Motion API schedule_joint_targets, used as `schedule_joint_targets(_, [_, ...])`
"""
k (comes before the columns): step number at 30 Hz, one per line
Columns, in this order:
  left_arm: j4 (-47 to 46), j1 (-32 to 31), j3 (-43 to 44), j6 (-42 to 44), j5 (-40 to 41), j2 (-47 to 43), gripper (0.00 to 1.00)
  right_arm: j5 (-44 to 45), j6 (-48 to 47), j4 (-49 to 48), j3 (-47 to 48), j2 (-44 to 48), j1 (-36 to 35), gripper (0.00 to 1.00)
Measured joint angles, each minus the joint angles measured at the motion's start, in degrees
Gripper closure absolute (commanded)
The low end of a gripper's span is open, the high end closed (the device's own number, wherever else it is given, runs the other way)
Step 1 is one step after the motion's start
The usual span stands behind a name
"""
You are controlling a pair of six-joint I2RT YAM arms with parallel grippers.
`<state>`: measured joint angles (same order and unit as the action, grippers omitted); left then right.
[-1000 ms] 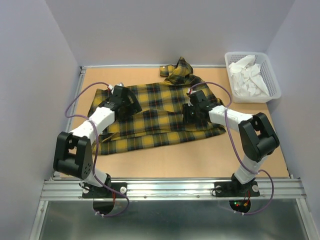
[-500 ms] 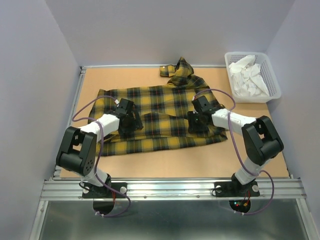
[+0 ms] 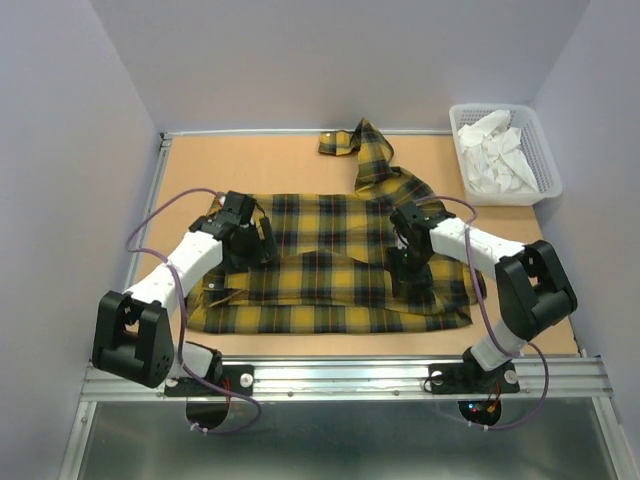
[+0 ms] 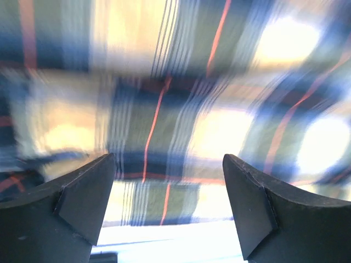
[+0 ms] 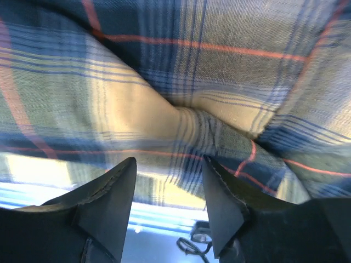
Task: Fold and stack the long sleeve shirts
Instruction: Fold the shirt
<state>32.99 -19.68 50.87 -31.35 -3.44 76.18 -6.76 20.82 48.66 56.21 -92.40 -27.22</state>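
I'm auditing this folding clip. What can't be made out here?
Left wrist view: the yellow and dark plaid long sleeve shirt is motion-blurred; buttons and seams are lost.
Top view: the left gripper and right gripper cover the cloth beneath them.
Top view: the white items in the white mesh basket are too small to identify.

tan table, plaid shirt spread, white basket
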Motion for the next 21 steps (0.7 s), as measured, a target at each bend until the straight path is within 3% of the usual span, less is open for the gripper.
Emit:
schedule_joint_targets(3, [0.9, 3.4, 7.6, 0.9, 1.9, 1.5, 0.09, 0.8, -1.1, 3.1, 6.5, -0.5, 1.4, 0.42])
schedule_joint_targets(6, [0.0, 9.4, 15.8, 2.0, 3.8, 6.3, 0.09, 1.3, -1.7, 2.8, 15.3, -2.1, 4.6, 0.32])
schedule_joint_targets(11, [-3.1, 16.3, 26.5, 2.4, 4.9, 18.8, 0.09, 5.0, -2.3, 0.9, 27.8, -6.3, 10.6, 0.26])
schedule_joint_targets(17, [-4.2, 16.6, 38.2, -0.2, 5.5, 33.8, 0.27, 7.2, -3.2, -1.6, 36.4, -14.2, 16.5, 0.25])
schedule_joint_targets(21, [-4.9, 16.3, 43.0, -3.0, 5.7, 39.1, 0.41, 8.0, -3.7, -3.7, 39.0, -18.4, 18.2, 0.31])
